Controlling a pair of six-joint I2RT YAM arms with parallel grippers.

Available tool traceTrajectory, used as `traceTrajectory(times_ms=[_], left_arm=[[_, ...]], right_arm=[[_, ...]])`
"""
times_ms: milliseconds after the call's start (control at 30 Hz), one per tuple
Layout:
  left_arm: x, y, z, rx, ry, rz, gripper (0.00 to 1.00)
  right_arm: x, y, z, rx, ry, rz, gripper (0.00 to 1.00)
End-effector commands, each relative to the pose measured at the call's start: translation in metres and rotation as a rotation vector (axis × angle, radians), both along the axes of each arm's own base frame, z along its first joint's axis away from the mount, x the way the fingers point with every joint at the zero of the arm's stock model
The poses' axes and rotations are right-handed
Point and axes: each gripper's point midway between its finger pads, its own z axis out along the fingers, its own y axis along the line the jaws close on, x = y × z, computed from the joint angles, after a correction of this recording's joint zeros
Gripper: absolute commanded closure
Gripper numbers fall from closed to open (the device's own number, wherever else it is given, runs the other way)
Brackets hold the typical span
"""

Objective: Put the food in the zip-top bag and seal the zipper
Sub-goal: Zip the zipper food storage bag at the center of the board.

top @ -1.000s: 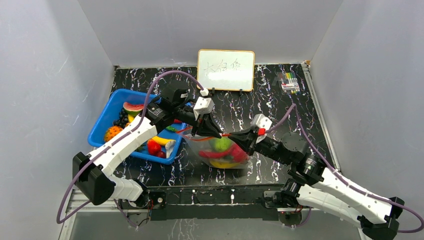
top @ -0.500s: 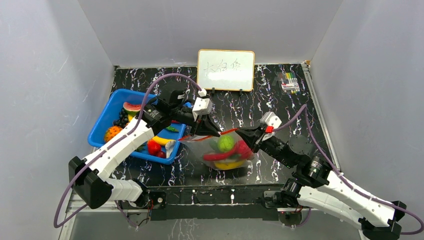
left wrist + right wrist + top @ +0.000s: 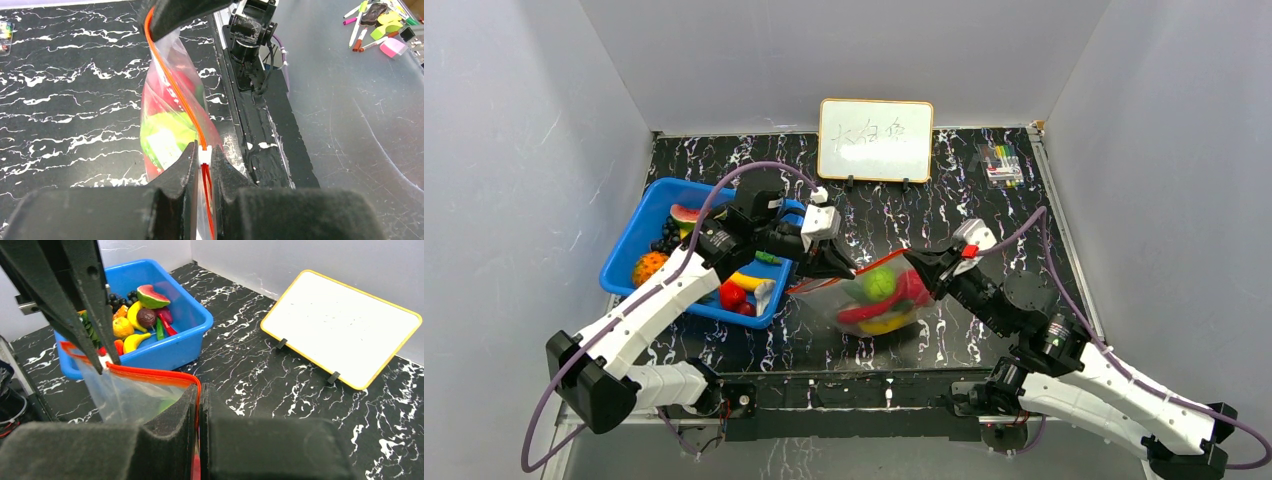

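Between my two arms, above the front part of the black marbled tabletop (image 3: 904, 215), the zip-top bag (image 3: 864, 305) is hanging by its mouth. My left claw (image 3: 844, 268) is pinching narrowly on the white slider (image 3: 204, 155) of the zipper (image 3: 879, 263), near the middle of the bag's mouth. My right claw (image 3: 916, 262) is closing tight on the right end of the same red-orange strip, so the zipper is stretching in a line from one claw to the other.

Inside the clear bag some food is lying: a green round fruit (image 3: 879, 284), a red chilli (image 3: 908, 291) and a yellow banana (image 3: 879, 325) under them. The bag is looking a little blurred in the top view, and I cannot tell if its bottom is touching the tabletop.

To the left of the bag, just beside it, the blue basket (image 3: 639, 240) is standing with more toy fruits in it, among them a watermelon slice (image 3: 152, 296). At the back of the tabletop a whiteboard (image 3: 875, 139) is leaning upright, well apart from the bag.
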Motion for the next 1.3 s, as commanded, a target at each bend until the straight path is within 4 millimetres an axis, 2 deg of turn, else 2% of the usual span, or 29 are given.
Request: traceTrajectory(times_ms=[0, 233, 667, 867, 967, 1100, 1267], left_arm=[[-0.019, 0.014, 0.004, 0.000, 0.007, -0.021, 1.00], [-0.026, 0.027, -0.005, 0.032, -0.008, 0.024, 1.00], [-0.044, 0.053, -0.012, 0.081, -0.034, 0.086, 1.00], [-0.051, 0.054, -0.012, 0.049, -0.019, 0.083, 1.00], [-0.053, 0.051, -0.012, 0.027, 0.000, 0.072, 1.00], [-0.053, 0.047, -0.019, 0.008, 0.039, 0.066, 1.00], [-0.042, 0.040, -0.028, -0.014, 0.069, 0.118, 0.99]], right_arm=[[0.010, -0.032, 0.049, 0.166, -0.061, -0.155, 1.00], [0.013, -0.052, 0.033, 0.183, -0.004, -0.245, 1.00], [0.011, -0.094, 0.032, 0.281, 0.050, -0.403, 1.00], [0.010, -0.114, 0.027, 0.332, 0.085, -0.479, 1.00], [0.008, -0.113, 0.025, 0.348, 0.100, -0.472, 1.00], [0.012, -0.099, 0.015, 0.312, 0.120, -0.438, 1.00], [0.022, -0.085, 0.001, 0.243, 0.141, -0.448, 1.00]])
